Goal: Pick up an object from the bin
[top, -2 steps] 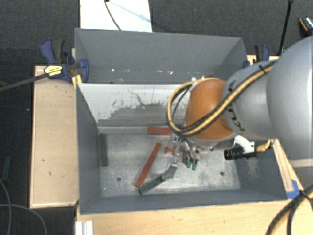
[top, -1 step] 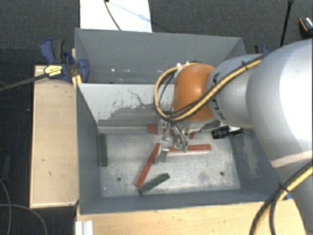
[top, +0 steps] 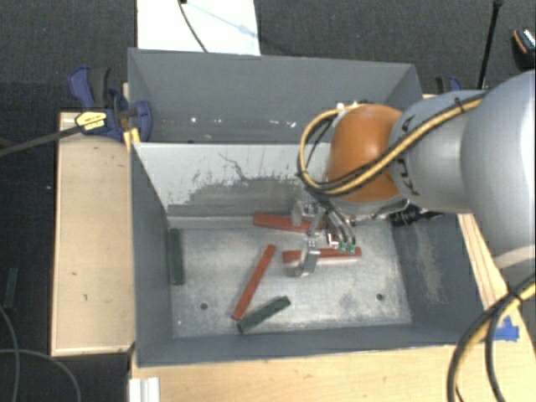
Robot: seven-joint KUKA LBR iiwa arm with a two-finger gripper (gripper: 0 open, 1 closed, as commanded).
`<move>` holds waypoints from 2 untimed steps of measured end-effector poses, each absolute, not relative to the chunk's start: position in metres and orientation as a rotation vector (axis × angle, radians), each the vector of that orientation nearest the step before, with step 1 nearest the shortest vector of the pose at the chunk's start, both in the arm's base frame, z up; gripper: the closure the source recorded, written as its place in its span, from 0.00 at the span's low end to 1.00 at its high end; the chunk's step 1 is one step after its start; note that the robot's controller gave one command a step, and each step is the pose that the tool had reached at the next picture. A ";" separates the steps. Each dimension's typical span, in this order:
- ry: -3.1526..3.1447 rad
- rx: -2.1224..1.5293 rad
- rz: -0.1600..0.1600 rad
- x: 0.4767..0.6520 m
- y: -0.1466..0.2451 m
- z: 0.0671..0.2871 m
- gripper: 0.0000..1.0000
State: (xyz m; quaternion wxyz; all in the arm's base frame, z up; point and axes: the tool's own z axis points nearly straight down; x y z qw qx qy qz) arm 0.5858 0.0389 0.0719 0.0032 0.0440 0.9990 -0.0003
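Observation:
My gripper (top: 307,239) is low in the middle of the bin, just under the orange wrist cover, and it stands open. One fingertip (top: 309,264) rests on a short red stick (top: 339,254) lying crosswise. The other fingertip (top: 304,216) is by a second red stick (top: 272,221) at the foot of the back wall. Nothing shows between the fingers. A long red stick (top: 255,281) lies slanted just left of the gripper.
A dark green stick (top: 264,312) lies at the long red stick's near end by the front wall. Another green stick (top: 176,256) lies along the left wall. The arm and its cables cover the bin's right back part.

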 end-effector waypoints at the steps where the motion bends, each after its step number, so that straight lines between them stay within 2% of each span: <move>1: 3.129 0.134 0.002 0.587 0.042 0.074 1.00; 2: 3.134 0.133 0.001 0.585 0.041 0.072 0.00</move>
